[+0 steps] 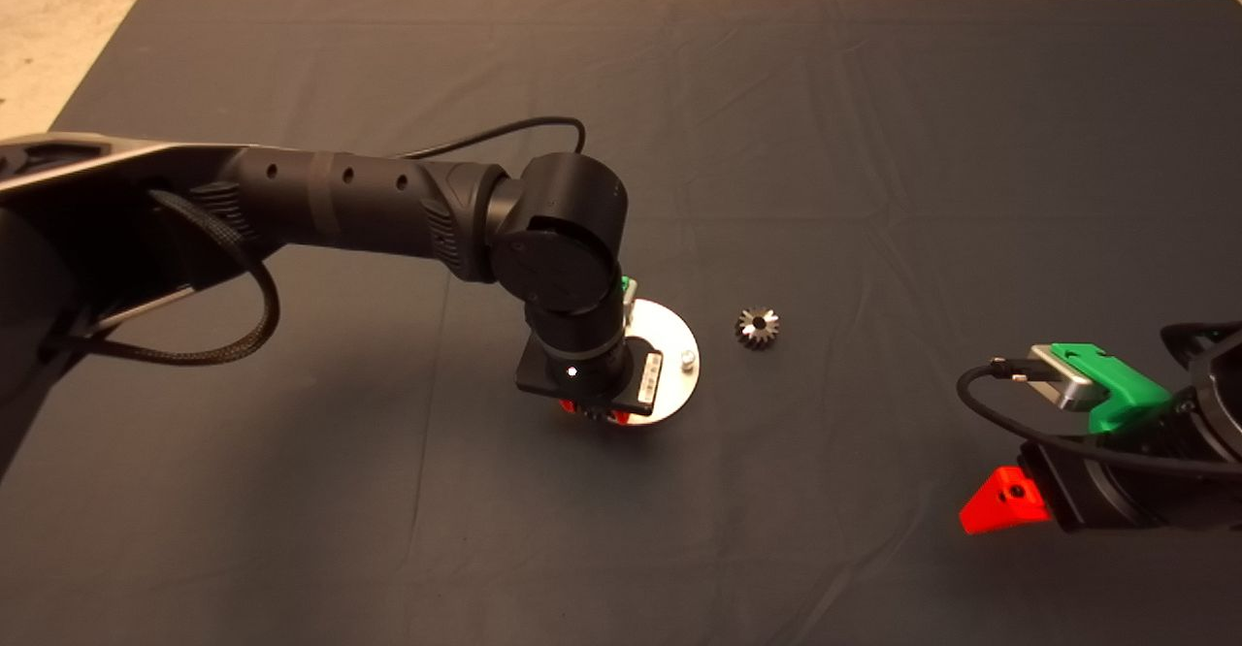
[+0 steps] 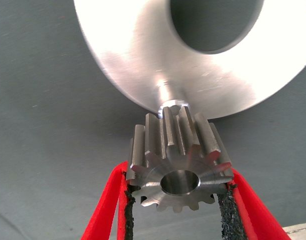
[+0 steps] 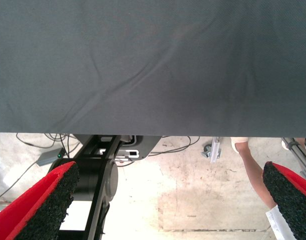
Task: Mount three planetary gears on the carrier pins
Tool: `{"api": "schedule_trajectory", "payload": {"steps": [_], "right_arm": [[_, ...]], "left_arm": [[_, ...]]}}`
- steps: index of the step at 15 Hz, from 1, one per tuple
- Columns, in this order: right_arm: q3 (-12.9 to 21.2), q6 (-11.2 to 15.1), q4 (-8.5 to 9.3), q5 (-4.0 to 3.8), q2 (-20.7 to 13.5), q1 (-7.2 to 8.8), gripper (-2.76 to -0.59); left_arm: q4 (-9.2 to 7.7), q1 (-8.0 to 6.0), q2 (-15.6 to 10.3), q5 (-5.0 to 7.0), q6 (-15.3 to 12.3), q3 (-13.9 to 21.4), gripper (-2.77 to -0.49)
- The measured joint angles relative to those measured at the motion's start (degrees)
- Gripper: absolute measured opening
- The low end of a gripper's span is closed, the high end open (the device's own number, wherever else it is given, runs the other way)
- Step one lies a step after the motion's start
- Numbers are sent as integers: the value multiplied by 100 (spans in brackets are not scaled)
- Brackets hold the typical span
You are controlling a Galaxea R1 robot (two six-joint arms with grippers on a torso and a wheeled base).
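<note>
Head view. Left arm reaching in over the round silver plate near the middle of the dark mat on the counter; left tool mostly hidden under its own wrist, only red finger tips showing at the plate's near edge. One bare carrier pin visible on the plate's right side. One loose planetary gear lying on the mat just right of the plate. Third gear not visible. Right tool parked at the lower right edge.

Left wrist view. Left tool closed on a planetary gear, pads clamping opposite tooth flanks, bore facing the camera. Gear right at a carrier pin near the plate's rim; whether the pin has entered the bore cannot be told. Judged best practice: bore held coaxial with the pin, descent straight and slow, release only once seated flat on the plate.

Right wrist view. Right tool open wide and empty; mat edge, floor, cables and a person's leg beyond.

Comparison. Grip and pin alignment shown only by the left wrist view; loose gear and second pin shown only from above.
</note>
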Motion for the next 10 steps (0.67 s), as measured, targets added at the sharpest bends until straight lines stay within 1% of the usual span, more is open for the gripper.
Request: {"api": "schedule_trajectory", "payload": {"steps": [2,5,8,10], "right_arm": [[0,0,-2,11,2,0,-61],[0,0,-2,4,-1,0,-61],[0,0,0,9,0,0,-61],[0,0,-1,6,0,0,-61]], "left_arm": [[-10,0,29,15,19,-71,-238],[-12,0,116,-7,129,-97,-238],[-17,0,110,3,256,-150,-238],[-37,0,111,2,275,-183,-238]]}}
